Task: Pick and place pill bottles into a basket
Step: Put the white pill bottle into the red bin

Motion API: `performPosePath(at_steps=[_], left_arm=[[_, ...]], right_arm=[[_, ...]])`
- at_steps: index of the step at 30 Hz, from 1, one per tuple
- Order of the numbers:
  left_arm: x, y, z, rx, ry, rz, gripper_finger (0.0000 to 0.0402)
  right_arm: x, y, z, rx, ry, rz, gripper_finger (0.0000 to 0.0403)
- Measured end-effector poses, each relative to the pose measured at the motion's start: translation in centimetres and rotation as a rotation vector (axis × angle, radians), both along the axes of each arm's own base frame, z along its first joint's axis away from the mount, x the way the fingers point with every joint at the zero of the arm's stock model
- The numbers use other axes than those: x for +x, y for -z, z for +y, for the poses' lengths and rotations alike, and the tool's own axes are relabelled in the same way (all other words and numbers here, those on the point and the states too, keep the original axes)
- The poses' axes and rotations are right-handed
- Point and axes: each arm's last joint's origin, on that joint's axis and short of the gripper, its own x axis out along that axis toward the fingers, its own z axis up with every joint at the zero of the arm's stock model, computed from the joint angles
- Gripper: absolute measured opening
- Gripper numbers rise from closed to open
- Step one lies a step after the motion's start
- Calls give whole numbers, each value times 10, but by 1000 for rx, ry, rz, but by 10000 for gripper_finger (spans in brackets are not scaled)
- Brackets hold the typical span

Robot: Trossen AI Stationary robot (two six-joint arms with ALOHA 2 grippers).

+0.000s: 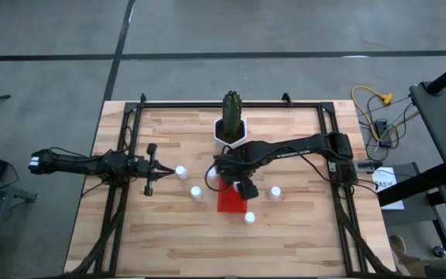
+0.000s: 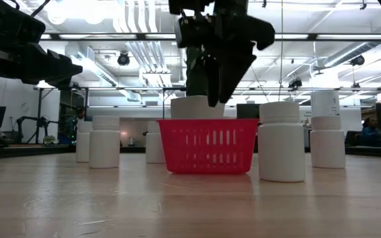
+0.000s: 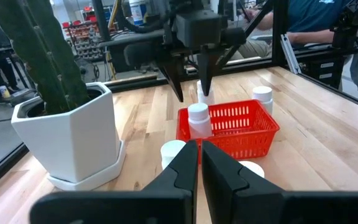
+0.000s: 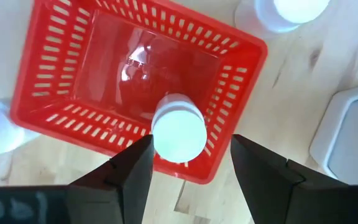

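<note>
The right hand (image 1: 235,186) hangs above the red basket (image 1: 231,199), which sits near the middle of the wooden tabletop (image 1: 300,232) just in front of the white cactus pot (image 1: 231,132). Its two dark fingers (image 4: 126,171) stand partly apart with nothing between them, and in the right wrist view one pill bottle (image 4: 178,132) stands upright inside the basket (image 4: 135,74), close against one wall and directly below the gap in the fingers. The low view shows the same hand (image 2: 215,86) pointing down over the basket (image 2: 208,145), its tips above the rim and not touching it. The other pill bottles stand upright on the tabletop around the basket: one (image 1: 181,171) and another (image 1: 196,192) on its left side, one (image 1: 275,191) on its right side, and one (image 1: 249,218) just off the basket's near corner. In the low view a bottle (image 2: 282,141) stands just beside the basket's right wall, with others (image 2: 104,141) farther off. The left hand (image 1: 149,169) waits well to the left of the basket, above the tabletop, its fingers (image 3: 179,174) pressed together and holding nothing. Beyond the tabletop, in the left wrist view, a person in a blue top (image 3: 312,18) sits behind the frame
</note>
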Motion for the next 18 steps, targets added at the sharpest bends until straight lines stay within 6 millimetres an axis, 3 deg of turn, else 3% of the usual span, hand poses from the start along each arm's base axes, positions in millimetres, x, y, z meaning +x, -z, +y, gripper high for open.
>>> performPosePath(at_steps=[18], left_arm=[[0, 0, 0, 0, 0, -1, 3]], right_arm=[[-8, -9, 2, 10, 52, 78, 203]])
